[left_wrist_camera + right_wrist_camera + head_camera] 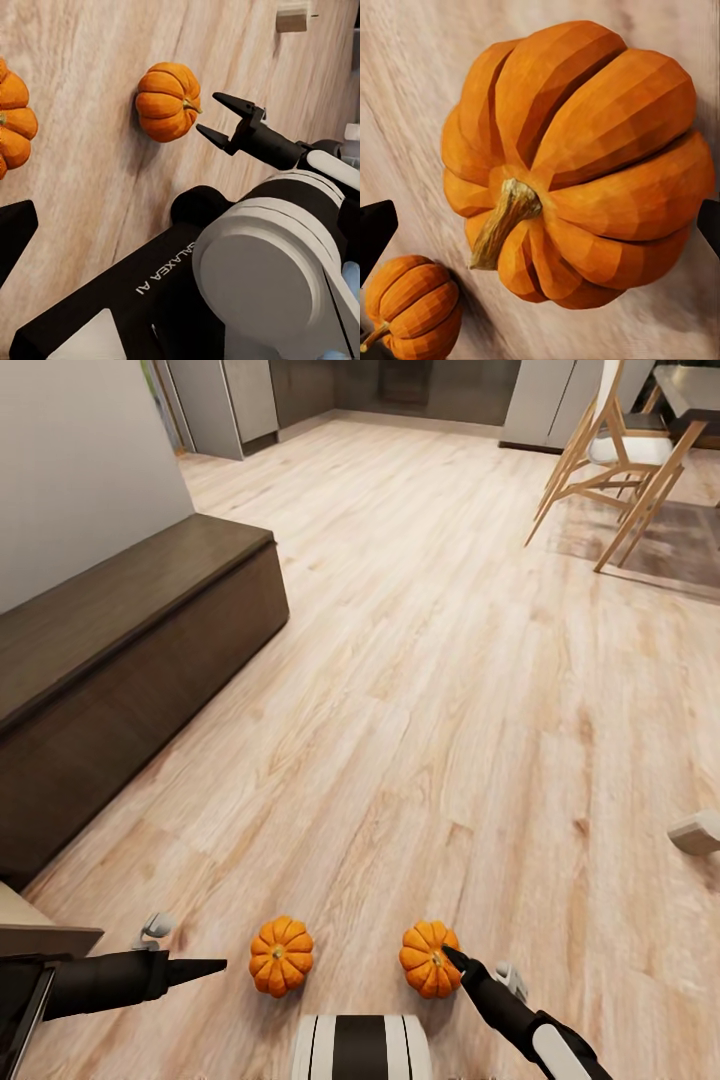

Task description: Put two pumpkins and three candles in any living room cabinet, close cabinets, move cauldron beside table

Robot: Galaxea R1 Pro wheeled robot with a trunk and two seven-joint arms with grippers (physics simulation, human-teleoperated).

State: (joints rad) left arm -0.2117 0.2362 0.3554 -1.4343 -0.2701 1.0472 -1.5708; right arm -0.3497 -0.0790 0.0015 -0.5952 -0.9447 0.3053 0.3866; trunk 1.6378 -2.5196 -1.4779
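Two orange pumpkins lie on the plank floor just ahead of my base, one to the left (281,956) and one to the right (430,958). My right gripper (456,958) is open at the right pumpkin (585,150), whose brown stem faces it, with one black fingertip (375,232) on each side, apart from the pumpkin. The left wrist view shows that gripper (216,117) open beside the same pumpkin (168,101). My left gripper (205,966) hovers open to the left of the left pumpkin, empty. The dark-brown cabinet (130,650) runs along the left wall, its fronts shut.
Pale wooden chairs (620,450) stand on a rug at the far right. A white object (695,832) pokes in at the right edge. Grey kitchen units (240,400) line the back. Open plank floor stretches between the cabinet and the chairs.
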